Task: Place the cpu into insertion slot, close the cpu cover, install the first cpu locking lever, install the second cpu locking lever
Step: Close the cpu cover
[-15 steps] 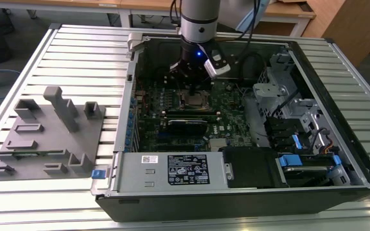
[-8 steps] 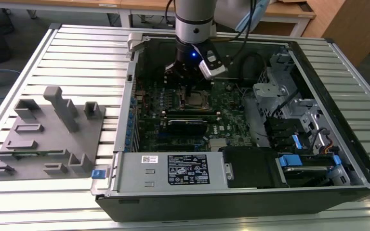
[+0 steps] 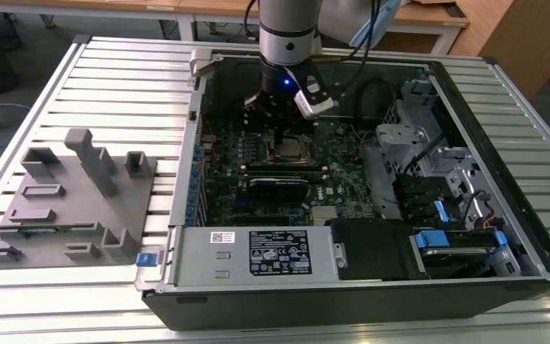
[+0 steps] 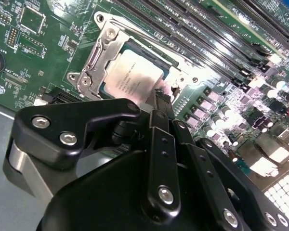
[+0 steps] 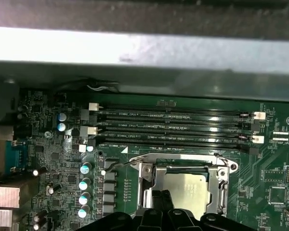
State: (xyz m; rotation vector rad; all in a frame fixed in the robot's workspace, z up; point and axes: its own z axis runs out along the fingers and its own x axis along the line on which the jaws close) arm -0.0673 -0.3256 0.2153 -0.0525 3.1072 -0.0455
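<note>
The silvery-grey square cpu (image 4: 135, 79) lies under the thin silvery cpu cover (image 4: 93, 61). The black pincer (image 3: 278, 129), pinched narrow, probably for lever-pushing, hangs at its twelve o'clock in the exterior view.

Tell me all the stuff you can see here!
table: one, silvery slats, under everything
case: one, black, open, on the table
tray: one, grey, on the table at the exterior view's left of the case
board: one, green, inside the case
memory slots: four, black, side by side on the board
cover: one, silvery frame, on the board beside the memory slots
cpu: one, silvery-grey, inside the cover's opening
box: one, grey with a black label, at the case's near edge
clips: several, blue, at the exterior view's right in the case
arm: one, grey, reaching down into the case
claw: one, black, down by the cpu's edge
</note>
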